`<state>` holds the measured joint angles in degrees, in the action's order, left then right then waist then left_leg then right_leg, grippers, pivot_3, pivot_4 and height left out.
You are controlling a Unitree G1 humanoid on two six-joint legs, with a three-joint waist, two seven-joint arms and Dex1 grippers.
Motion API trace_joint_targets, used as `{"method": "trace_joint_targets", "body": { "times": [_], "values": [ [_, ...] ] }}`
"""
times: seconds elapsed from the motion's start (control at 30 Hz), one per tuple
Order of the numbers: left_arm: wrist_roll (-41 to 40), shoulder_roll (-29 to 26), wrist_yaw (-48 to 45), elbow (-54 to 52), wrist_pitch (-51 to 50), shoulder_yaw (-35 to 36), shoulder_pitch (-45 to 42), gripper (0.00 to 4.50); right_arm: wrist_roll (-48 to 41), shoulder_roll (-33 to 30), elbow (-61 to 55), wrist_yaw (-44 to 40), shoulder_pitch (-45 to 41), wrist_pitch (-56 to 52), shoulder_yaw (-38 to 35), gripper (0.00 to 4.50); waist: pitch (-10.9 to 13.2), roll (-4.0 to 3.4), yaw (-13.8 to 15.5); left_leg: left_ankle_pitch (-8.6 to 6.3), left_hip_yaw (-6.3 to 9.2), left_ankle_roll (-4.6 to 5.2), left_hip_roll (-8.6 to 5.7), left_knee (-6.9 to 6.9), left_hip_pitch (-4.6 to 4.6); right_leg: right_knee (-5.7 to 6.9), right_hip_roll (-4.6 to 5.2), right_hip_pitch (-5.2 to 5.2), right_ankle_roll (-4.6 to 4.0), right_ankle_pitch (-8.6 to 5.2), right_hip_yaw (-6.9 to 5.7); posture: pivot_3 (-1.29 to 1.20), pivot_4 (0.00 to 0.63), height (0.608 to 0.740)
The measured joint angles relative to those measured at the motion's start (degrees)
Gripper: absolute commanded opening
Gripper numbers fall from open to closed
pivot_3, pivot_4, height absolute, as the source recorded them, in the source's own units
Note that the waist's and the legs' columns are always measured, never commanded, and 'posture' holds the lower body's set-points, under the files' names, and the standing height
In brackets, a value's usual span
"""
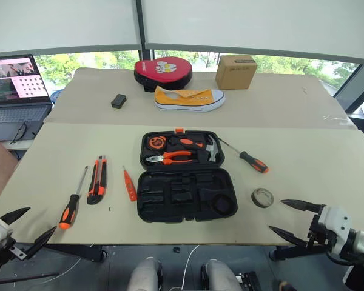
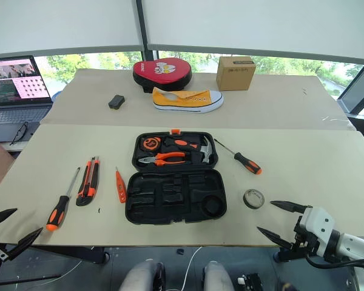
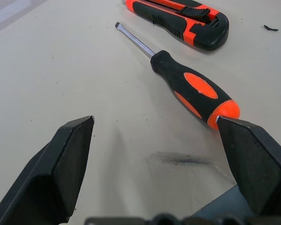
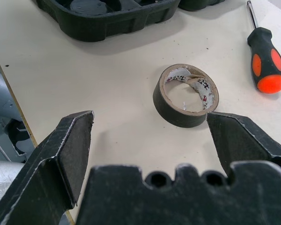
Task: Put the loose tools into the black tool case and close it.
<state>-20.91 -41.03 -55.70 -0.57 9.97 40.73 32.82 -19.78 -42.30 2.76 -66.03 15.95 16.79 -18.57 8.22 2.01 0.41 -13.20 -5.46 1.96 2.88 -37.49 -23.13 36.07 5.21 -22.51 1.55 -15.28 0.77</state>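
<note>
Your left gripper (image 1: pixel 22 226) spread wide, empty, at table edge near left screwdriver (image 1: pixel 71 204). Your right gripper (image 1: pixel 294 217) spread wide, empty, near tape roll (image 1: pixel 262 197). No legible writing. Black tool case (image 1: pixel 183 174) open, mid-table: pliers (image 1: pixel 170 158), hammer, tape measure in far half; near half empty. Knife (image 1: pixel 97 179), tester (image 1: pixel 129 184) left of case; second screwdriver (image 1: pixel 249 157) right.

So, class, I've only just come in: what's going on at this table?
A two-armed robot is tidying tools. The black tool case lies open. Two screwdrivers, a utility knife, a tester screwdriver and a tape roll lie loose around it. The left gripper and right gripper are open, holding nothing.
</note>
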Motion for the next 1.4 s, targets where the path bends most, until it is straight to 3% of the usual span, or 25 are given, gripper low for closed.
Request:
{"method": "trace_joint_targets", "body": {
  "times": [0.3,0.47,0.57,0.67,0.77,0.93,1.03,1.3,1.4],
  "values": [
    [-8.6,0.2,3.7,-0.6,-14.8,8.0,2.9,4.5,-12.8,5.4,-10.2,-1.1,-9.0,-9.8,6.7,4.45,0.0,-0.03,-1.1,0.01,0.07,0.01,0.04,0.02,0.07,0.08,-0.02,0.04,0.11,0.05,-0.05,0.0,0.15,0.74],
    [-12.4,1.9,6.5,-3.7,-29.8,9.2,9.2,4.5,-13.5,10.8,-14.3,1.9,-11.7,-9.7,8.7,4.45,0.0,0.23,-1.0,-0.03,0.15,0.0,0.04,0.02,0.02,0.06,0.0,0.0,0.13,0.04,-0.21,0.0,0.15,0.74],
    [-15.6,1.4,9.2,-9.0,-38.7,9.6,9.4,4.5,-12.9,12.0,-16.9,2.5,-11.7,-9.6,11.0,4.45,0.0,0.21,0.1,-0.28,0.17,-0.48,0.01,-0.04,0.04,0.1,0.15,-0.19,0.09,0.03,-0.33,0.0,0.15,0.74],
    [-20.5,-2.1,12.8,-14.5,-48.8,9.8,5.8,4.5,-12.4,12.0,-17.3,2.3,-11.9,-9.3,11.5,4.45,0.0,0.2,0.6,-0.28,0.19,-0.52,0.02,-0.12,0.03,0.17,0.19,-0.17,-0.27,-0.12,-0.38,0.0,0.15,0.74],
    [-25.6,-5.9,16.7,-20.0,-57.9,8.7,-0.8,4.5,-12.0,11.9,-17.0,1.6,-12.6,-8.8,11.7,4.45,0.0,0.2,0.3,-0.26,0.19,-0.55,0.0,-0.17,0.13,0.18,0.15,0.03,-0.08,0.03,-0.33,0.0,0.15,0.74],
    [-26.7,-7.0,24.0,-21.3,-66.2,1.5,-10.2,4.5,-11.7,11.9,-14.8,-0.3,-11.9,-7.5,11.9,4.45,0.0,0.11,-0.7,-0.01,0.15,-0.12,0.06,-0.14,0.21,0.21,-0.11,0.25,0.06,0.1,-0.21,0.0,0.15,0.74],
    [-23.8,-6.9,26.6,-20.9,-67.5,-3.0,-11.6,3.75,-11.2,11.9,-13.7,-0.9,-11.0,-6.2,11.8,4.5,0.0,0.11,-1.4,-0.01,0.13,-0.16,0.09,-0.04,0.23,0.21,-0.16,0.2,0.04,0.08,-0.17,0.0,0.15,0.74],
    [-20.5,-5.6,25.3,-17.0,-63.5,-2.7,-13.3,0.82,-10.8,11.9,-13.0,-1.4,-9.3,-4.6,11.0,4.5,0.0,0.08,-1.1,-0.25,0.16,-0.69,0.05,0.07,0.31,0.23,0.07,0.19,-0.01,0.06,-0.17,0.0,0.15,0.74],
    [-15.0,-6.9,21.3,-11.9,-53.5,-0.3,-12.9,0.83,-10.8,11.9,-13.0,-1.4,-8.0,-4.5,10.7,4.5,0.0,0.09,-1.1,-0.25,0.14,-0.7,0.05,0.1,0.3,0.2,0.15,0.15,-0.08,0.02,-0.17,0.0,0.15,0.74]
  ]
}}
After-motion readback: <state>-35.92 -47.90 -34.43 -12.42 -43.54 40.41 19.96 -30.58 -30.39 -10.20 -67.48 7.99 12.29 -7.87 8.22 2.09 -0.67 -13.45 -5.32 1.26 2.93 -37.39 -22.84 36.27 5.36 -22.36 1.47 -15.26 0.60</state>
